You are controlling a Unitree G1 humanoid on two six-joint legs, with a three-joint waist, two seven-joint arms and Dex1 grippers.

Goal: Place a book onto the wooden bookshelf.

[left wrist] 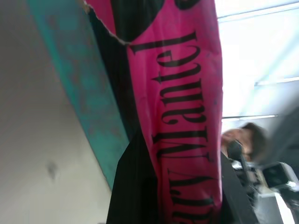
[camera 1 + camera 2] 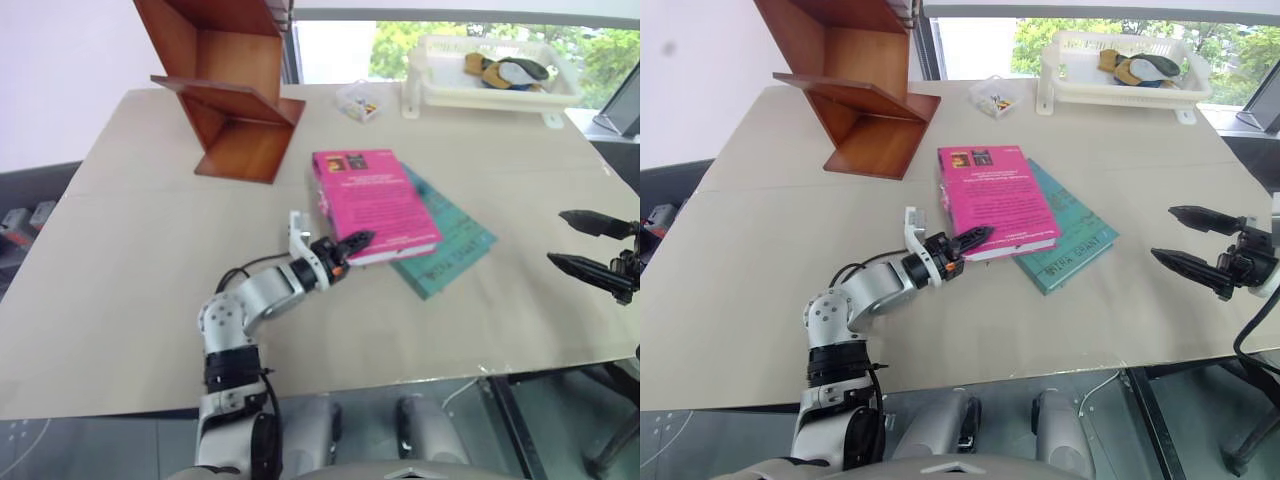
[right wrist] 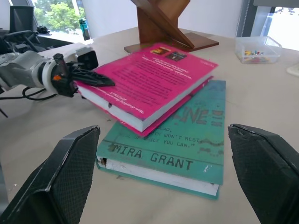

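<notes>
- Nearest, the left gripper (image 2: 352, 245) is seen at the near left corner of the pink book (image 2: 372, 198), its fingers pinched tight on that corner, one on the cover and one under it.
- In the left wrist view the book's spine is sandwiched between the two black fingers (image 1: 135, 186), with the teal book (image 1: 88, 88) right beside it.
- Off to the right, the right gripper (image 2: 1190, 240) is held above the table (image 2: 130, 260), well apart from both books, jaws spread wide with nothing in them.
- The pink book is stacked on the teal book (image 2: 450, 245), roughly mid-table, and lies skewed across it. Its gripped end looks tipped up a bit off the teal one in the right wrist view.
- Further back on the left, the wooden shelf (image 2: 225, 90) is stood on the table, slanted boards in a zigzag, well apart from the books. Nothing can be seen on its boards.
- A small clear box (image 2: 358, 100) with bits inside is parked between the shelf and a white tray (image 2: 480, 85).
- The tray is set at the far right edge, with some dark and yellow stuff in it that can't be made out.
</notes>
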